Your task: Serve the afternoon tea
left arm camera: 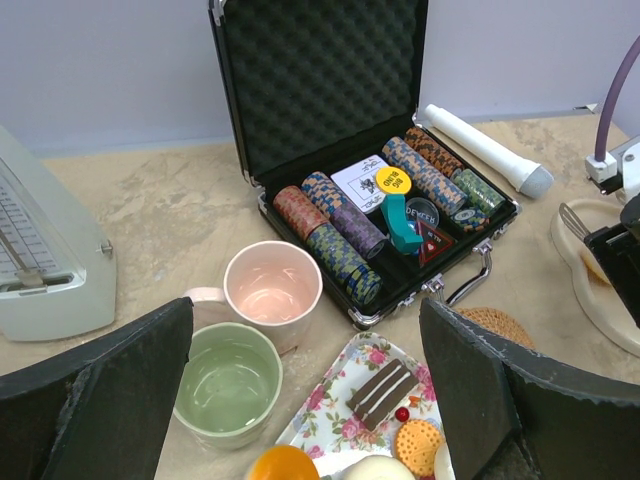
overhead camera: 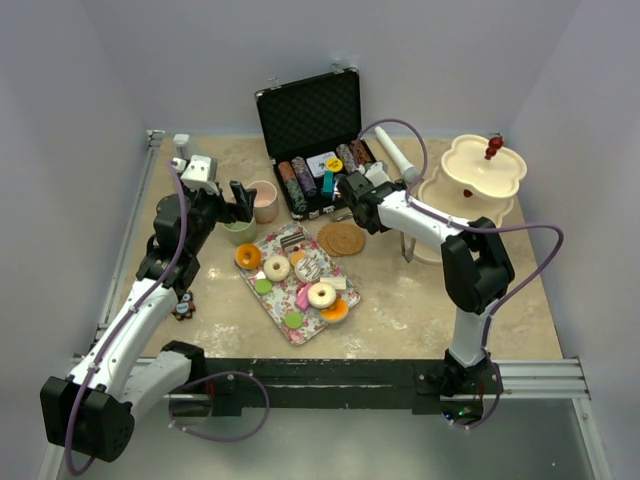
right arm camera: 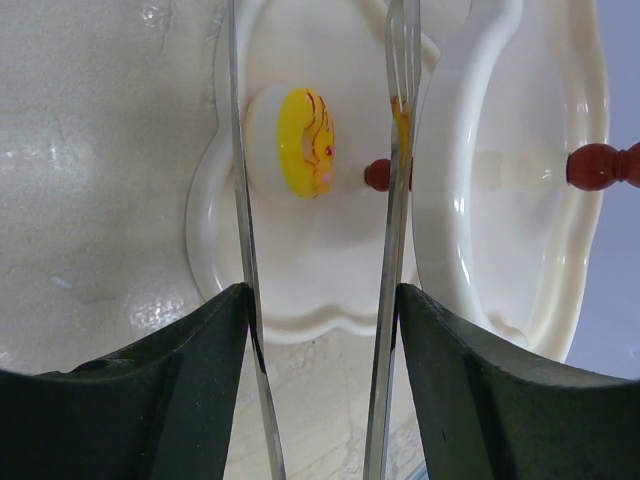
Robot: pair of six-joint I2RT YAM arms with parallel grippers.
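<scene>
The left gripper [left arm camera: 305,325] hovers with its two black fingers spread wide and nothing between them, above the pale pink cup [left arm camera: 272,290] and the light green cup [left arm camera: 228,385]. These stand just beside each other on the beige marbled table [overhead camera: 450,300], to the left of the floral rectangular tray [left arm camera: 335,400]. The tray carries most of the sweets: white-iced toy donuts [overhead camera: 277,267], orange toy donuts [overhead camera: 248,256], green macarons [overhead camera: 263,286] and a brown striped cake slice [left arm camera: 380,388]. Behind the tray an open black foam-lined case [overhead camera: 310,115] holds rows of striped poker chips [left arm camera: 340,240]. A round woven coaster [overhead camera: 342,238] lies just in front of the case, near the tray's far corner. The right gripper [right arm camera: 320,310] holds thin metal tongs [right arm camera: 403,60], each black finger bearing on one arm of the tool, and the two arms stand well apart. Between them, on the lowest tier [right arm camera: 330,270] of the cream scalloped two-tier stand [overhead camera: 470,175], lies a small toy donut with yellow icing [right arm camera: 300,140] and thin red streaks. It is clear of the fork-tipped arm on one side; whether the other arm touches its white edge cannot be told. The stand sits at the far right of the table, its centre post topped by a dark red turned knob [right arm camera: 600,165].
</scene>
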